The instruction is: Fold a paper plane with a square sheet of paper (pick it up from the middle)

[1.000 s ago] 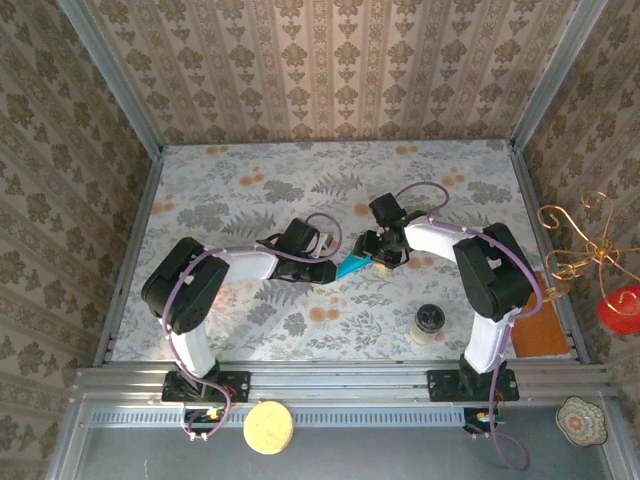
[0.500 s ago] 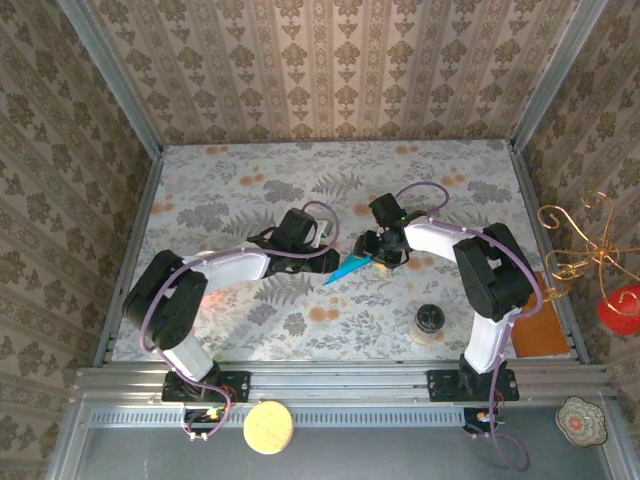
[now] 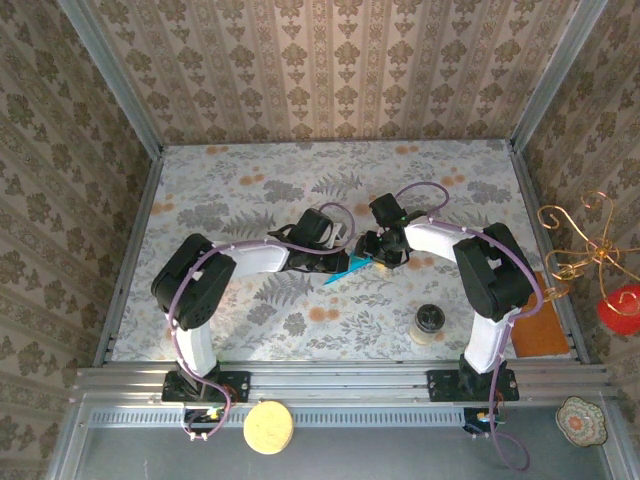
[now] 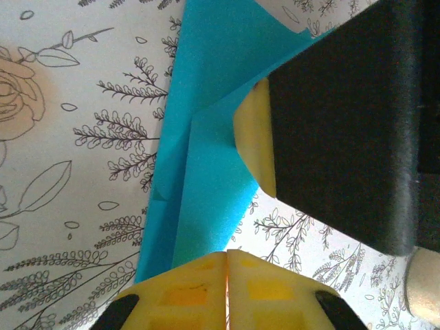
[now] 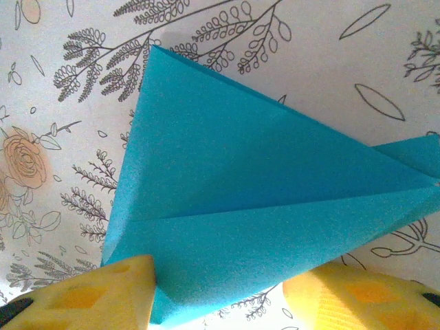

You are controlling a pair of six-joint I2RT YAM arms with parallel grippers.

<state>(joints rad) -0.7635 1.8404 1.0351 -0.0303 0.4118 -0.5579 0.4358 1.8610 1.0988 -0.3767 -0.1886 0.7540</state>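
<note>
Left wrist: the flimsy paper plane (image 4: 199, 172) is best pinched along its centre fold; left gripper (image 4: 227, 258) clenched, right gripper (image 5: 240, 295) parted.

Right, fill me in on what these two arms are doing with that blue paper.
Both arms meet over the middle of the floral table, working on the teal paper. It is already folded into a pointed, creased shape and looks only partway to a plane. The right end effector has its fingers apart on either side of the paper; whether they clamp it is unclear. The left end effector is shut, with the paper's edge reaching its tips.
</note>
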